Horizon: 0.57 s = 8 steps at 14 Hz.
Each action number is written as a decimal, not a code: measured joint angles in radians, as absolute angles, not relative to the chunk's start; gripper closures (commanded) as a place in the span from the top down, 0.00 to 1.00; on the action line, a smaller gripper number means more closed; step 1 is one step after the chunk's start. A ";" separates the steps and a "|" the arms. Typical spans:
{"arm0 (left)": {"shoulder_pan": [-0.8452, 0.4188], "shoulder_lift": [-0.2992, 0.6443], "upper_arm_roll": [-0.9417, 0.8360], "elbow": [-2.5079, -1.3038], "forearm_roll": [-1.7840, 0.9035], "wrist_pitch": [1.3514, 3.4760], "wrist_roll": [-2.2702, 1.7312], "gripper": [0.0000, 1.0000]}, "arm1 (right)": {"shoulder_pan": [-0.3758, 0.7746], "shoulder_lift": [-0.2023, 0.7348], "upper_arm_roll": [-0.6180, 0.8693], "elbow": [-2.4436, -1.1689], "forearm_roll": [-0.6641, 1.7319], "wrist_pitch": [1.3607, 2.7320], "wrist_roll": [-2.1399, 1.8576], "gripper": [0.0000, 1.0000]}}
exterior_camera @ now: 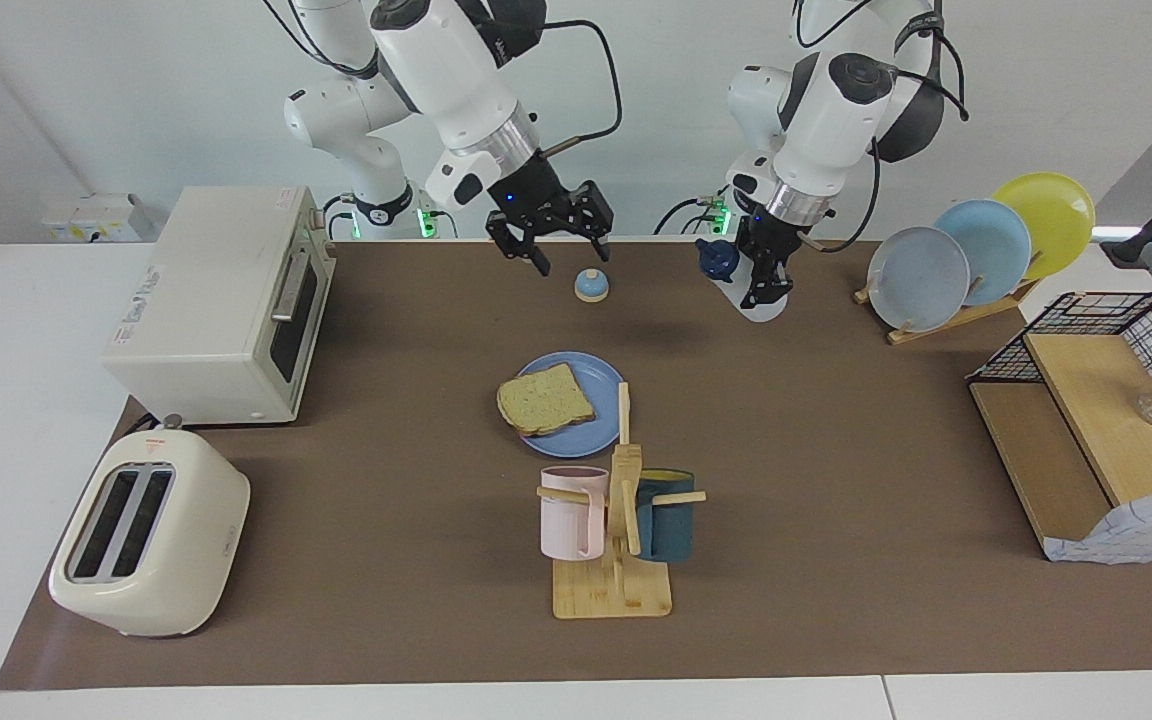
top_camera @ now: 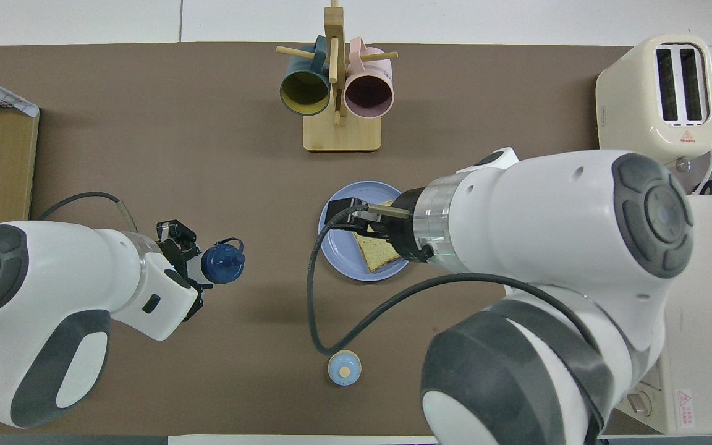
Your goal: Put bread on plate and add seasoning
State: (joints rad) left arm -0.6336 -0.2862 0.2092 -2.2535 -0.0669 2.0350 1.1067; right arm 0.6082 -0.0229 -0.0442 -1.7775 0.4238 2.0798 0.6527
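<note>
1. Facing view: the bread slice (exterior_camera: 546, 399) lies flat on the medium-blue plate (exterior_camera: 600, 376), its crust hanging a little over the rim toward the right arm's end of the table. The plate sits mid-table, just nearer the robots than the wooden mug rack (exterior_camera: 613, 520), which carries a pink mug (exterior_camera: 570, 511) and a dark teal mug (exterior_camera: 666, 514).
2. Facing view: the right gripper (exterior_camera: 564, 245) is raised, empty, with its fingers spread apart, over the table near the small blue-topped knob (exterior_camera: 591, 286).
3. Facing view: the left gripper (exterior_camera: 764, 288) is clamped on the seasoning bottle (exterior_camera: 765, 302), its navy cap (exterior_camera: 718, 260) tilted toward the right arm's end. The bottle's base is clear of the table.
4. Facing view: a toaster oven (exterior_camera: 226, 300) and a cream toaster (exterior_camera: 149, 535) stand at the right arm's end; a dish rack with pale blue-grey, light blue and yellow plates (exterior_camera: 976, 250) stands at the left arm's end.
5. Overhead view: the right gripper (top_camera: 347, 216) hangs above the plate (top_camera: 334, 247) and hides part of the bread (top_camera: 376, 253).
6. Overhead view: the left gripper (top_camera: 189, 262) holds the seasoning bottle, of which the navy cap (top_camera: 222, 263) shows, well apart from the plate toward the left arm's end. The knob (top_camera: 344, 368) sits nearer the robots than the plate.
</note>
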 measured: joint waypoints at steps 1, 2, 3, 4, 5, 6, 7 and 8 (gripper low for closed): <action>-0.634 -0.286 0.209 -2.254 -0.067 2.035 1.107 0.00 | 0.627 -0.023 -0.033 -1.773 0.425 2.093 0.693 0.83; -0.634 -0.286 0.207 -2.254 -0.067 2.035 1.107 0.00 | 0.643 -0.022 -0.021 -1.774 0.426 2.117 0.728 0.78; -0.634 -0.286 0.205 -2.254 -0.067 2.035 1.105 0.00 | 0.663 -0.021 -0.012 -1.774 0.426 2.146 0.769 0.74; -0.634 -0.286 0.204 -2.254 -0.067 2.035 1.105 0.00 | 0.685 -0.020 -0.005 -1.774 0.426 2.180 0.815 0.73; -0.634 -0.286 0.204 -2.254 -0.067 2.035 1.104 0.00 | 0.709 -0.018 -0.003 -1.775 0.426 2.214 0.860 0.69; -0.634 -0.286 0.204 -2.254 -0.067 2.035 1.104 0.00 | 0.730 -0.014 -0.002 -1.779 0.426 2.247 0.893 0.64; -0.634 -0.286 0.204 -2.254 -0.067 2.035 1.104 0.00 | 0.745 -0.009 -0.001 -1.782 0.426 2.274 0.912 0.60; -0.634 -0.286 0.204 -2.254 -0.067 2.035 1.104 0.00 | 0.753 -0.003 0.000 -1.783 0.426 2.294 0.918 0.55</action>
State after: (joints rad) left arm -0.6336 -0.2863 0.2035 -2.2536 -0.0669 2.0350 1.1041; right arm 0.7530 -0.0030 -0.0005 -1.7827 0.4263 2.2943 0.9179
